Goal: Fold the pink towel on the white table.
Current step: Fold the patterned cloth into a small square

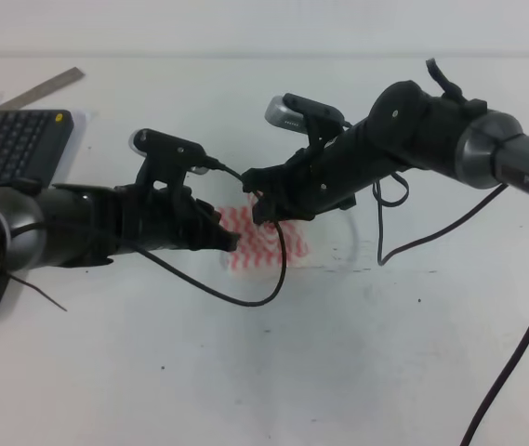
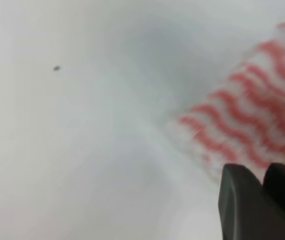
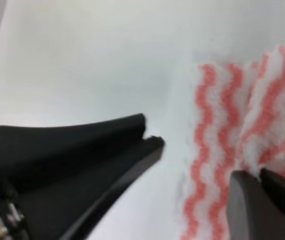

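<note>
Right wrist alone shows the right pincer (image 3: 255, 182) clenched on the pink towel (image 3: 222, 145); left's grip unclear.

The white desk (image 1: 357, 353) carries the pink towel (image 1: 287, 243) near its middle, lying bunched with wavy red stripes showing. A dark grey keyboard (image 1: 18, 139) sits at the far left edge, with a metal ruler (image 1: 46, 88) just behind it. Small dark specks dot the surface.
</note>
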### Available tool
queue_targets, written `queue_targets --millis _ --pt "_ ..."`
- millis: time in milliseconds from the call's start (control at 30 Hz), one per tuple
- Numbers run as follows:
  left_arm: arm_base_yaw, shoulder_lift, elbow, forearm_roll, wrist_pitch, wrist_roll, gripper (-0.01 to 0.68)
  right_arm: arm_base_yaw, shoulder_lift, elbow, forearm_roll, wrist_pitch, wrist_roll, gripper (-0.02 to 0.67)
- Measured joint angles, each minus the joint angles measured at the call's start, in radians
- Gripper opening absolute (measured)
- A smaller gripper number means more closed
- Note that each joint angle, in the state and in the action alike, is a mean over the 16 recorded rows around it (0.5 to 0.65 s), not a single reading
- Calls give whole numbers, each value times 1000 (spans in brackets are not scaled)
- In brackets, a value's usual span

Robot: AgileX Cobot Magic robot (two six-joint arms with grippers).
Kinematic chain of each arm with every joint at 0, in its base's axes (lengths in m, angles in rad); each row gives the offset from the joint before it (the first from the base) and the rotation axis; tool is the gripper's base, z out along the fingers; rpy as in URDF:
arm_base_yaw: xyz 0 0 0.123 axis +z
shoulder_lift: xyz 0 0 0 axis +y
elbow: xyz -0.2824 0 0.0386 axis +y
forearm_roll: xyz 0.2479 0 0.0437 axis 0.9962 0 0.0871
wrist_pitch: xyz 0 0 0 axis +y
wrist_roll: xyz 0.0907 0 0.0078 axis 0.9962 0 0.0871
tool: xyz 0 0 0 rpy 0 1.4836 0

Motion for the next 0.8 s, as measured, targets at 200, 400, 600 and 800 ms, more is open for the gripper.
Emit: queue_targets --millis 200,400,600,800 --pt "0 -5 6 -1 -42 0 86 0 11 0 2 0 0 -13" --pt "2 -18 10 -3 -84 1 86 0 19 1 8 2 0 -13" --pt "13 -37 15 -10 -120 1 86 0 20 0 15 -5 -1 -12" --pt "25 -53 17 -19 -124 1 83 0 18 1 27 -16 -3 15"
